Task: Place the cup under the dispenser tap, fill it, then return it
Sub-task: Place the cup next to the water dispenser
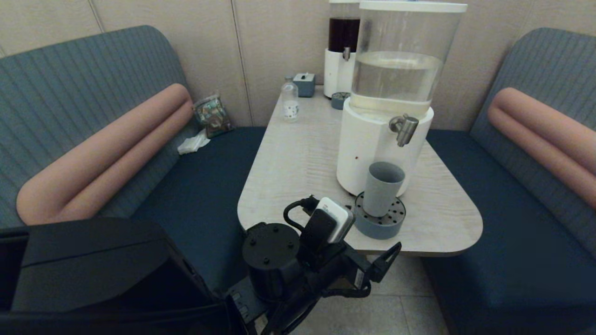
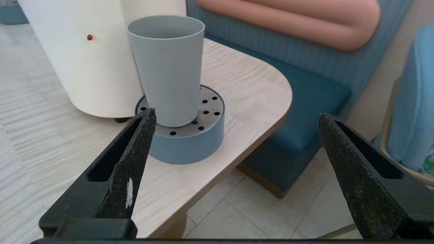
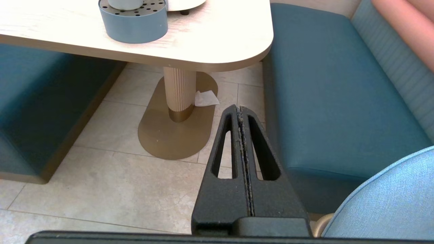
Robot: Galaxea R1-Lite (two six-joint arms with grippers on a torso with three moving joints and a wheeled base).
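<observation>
Left gripper [image 2: 237, 117] gapes wide off the table's [image 1: 298, 158] near edge, holding nothing; one matte grey-blue cup [image 1: 382, 188] stands upright on the perforated drip tray [image 1: 379, 222], under the dispenser tap [image 1: 404, 130]. Only the right wrist view shows the right gripper [image 3: 240, 109], pressed closed above floor tiles

You have the cup [image 1: 382, 187], a plain matte grey-blue tumbler with no handle and a slight taper toward its foot, standing upright and mouth-up on the perforated top of a squat round tray [image 1: 381, 224] near the front corner of the surface [image 1: 298, 158]. From the left wrist view its inside looks empty as far as you can see [image 2: 168, 67]. The dispenser tap [image 1: 404, 129], a short brushed-metal cylinder, juts from the white base of the clear-tank dispenser, directly above the cup's mouth and apart from it.
</observation>
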